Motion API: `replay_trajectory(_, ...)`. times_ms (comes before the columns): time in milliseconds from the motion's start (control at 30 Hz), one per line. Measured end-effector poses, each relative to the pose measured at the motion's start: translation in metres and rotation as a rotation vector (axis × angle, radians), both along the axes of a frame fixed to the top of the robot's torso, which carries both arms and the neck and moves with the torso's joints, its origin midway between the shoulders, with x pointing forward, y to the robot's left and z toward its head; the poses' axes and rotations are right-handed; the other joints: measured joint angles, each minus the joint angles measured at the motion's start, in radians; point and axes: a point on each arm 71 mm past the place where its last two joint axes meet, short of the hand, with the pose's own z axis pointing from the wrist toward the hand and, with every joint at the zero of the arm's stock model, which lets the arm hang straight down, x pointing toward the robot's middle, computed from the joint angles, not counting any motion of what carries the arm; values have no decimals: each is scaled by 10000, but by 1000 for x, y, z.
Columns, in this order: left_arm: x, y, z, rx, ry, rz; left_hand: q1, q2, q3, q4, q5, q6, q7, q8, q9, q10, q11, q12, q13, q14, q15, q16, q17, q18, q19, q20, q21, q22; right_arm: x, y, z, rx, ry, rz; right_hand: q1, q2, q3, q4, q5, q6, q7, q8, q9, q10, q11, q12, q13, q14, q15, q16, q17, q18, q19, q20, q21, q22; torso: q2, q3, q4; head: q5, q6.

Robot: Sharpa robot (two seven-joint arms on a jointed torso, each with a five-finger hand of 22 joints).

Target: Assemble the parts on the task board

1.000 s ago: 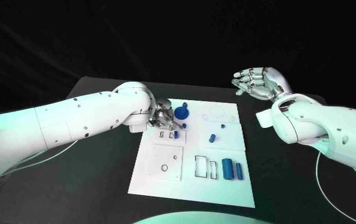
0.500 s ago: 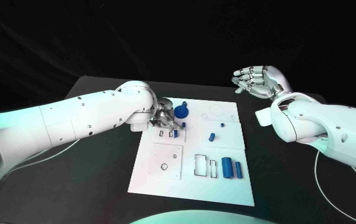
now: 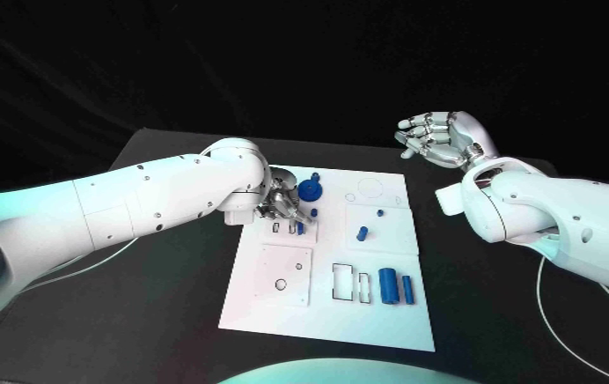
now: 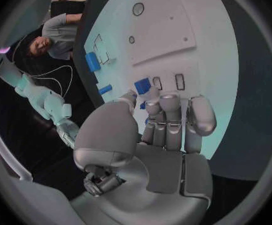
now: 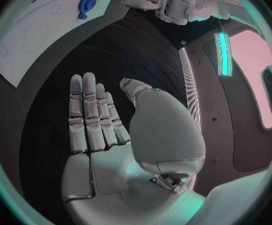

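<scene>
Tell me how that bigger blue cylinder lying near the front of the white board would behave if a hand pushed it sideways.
The bigger blue cylinder lies on its side on the flat task board, so a sideways push would probably roll it rather than slide it. It looks like rigid plastic, likely stiff and fairly light. The slimmer blue cylinder lies close beside it, so it might bump that.

White task board [image 3: 333, 300] carries blue parts [image 3: 390, 287] on a black table [image 3: 165, 313]; silver left hand [image 3: 281, 204].
</scene>
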Motion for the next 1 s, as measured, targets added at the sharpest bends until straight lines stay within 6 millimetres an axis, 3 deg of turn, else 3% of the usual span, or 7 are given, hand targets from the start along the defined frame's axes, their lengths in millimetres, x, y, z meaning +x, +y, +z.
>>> replay_trajectory(533, -3, -2, -1, -54, 268, -120, 593, 17, 663, 21, 0, 85, -85, 219, 249, 57, -56, 108, 112, 4, -4, -40, 45, -1, 0, 0, 78, 87, 0, 3, 0, -402, -298, 241, -2, 2, 0, -57, 0, 0, 0, -56, -45, 0, 0, -91, -138, -122, 122, -248, -43, -1, -71, 71, -171, -164, -6, 2, 0, -16, -31)
replay_trajectory(733, -4, -2, -1, -247, 453, -11, 1406, -299, 2568, -13, -40, -128, -210, 498, 773, 110, -109, 167, 208, 57, -57, -106, 122, 0, -1, 0, 158, 204, 0, 4, 0, -523, -380, 302, -2, 2, 28, -84, 34, 0, -1, -56, -52, -1, 0, -91, -150, -122, 122, -288, -42, -2, -107, 107, -207, -192, -5, 1, 1, -16, -47)
replay_trajectory(833, -4, -2, -1, -380, 553, 79, 1723, -563, 3146, 385, -91, -188, -208, 651, 1029, 149, -147, 203, 261, 57, -57, -137, 150, 1, 0, 0, 162, 264, 0, 4, 0, -567, -404, 315, -2, 3, 28, -84, 38, 0, -1, -56, -55, -1, 0, -91, -163, -161, 153, -294, -52, -1, -107, 107, -207, -199, -5, 0, 2, -12, -61)
replay_trajectory(867, -4, -1, -1, -424, 583, 111, 1812, -658, 3659, 411, -113, -223, -175, 722, 1152, 166, -162, 233, 281, 58, -57, -156, 170, -1, -1, 0, 195, 288, 0, 4, -1, -578, -408, 319, -2, 2, 28, -84, 38, 0, -1, -56, -55, -1, 0, -91, -163, -183, 133, -327, -51, -1, -107, 106, -207, -210, -5, 0, 2, -10, -64)
replay_trajectory(1000, -5, 1, -1, -665, 736, 273, 1732, -982, 4462, 471, -85, -297, -177, 979, 1152, 294, -179, 330, 409, 82, -79, -156, 203, -1, 35, -35, 201, 354, 0, 5, -1, -641, -440, 349, -2, 3, 28, -84, 38, 0, -1, -56, -66, -1, 0, -90, -189, -195, 120, -369, -55, -2, -107, 106, -250, -237, -3, 0, 1, -2, -68)
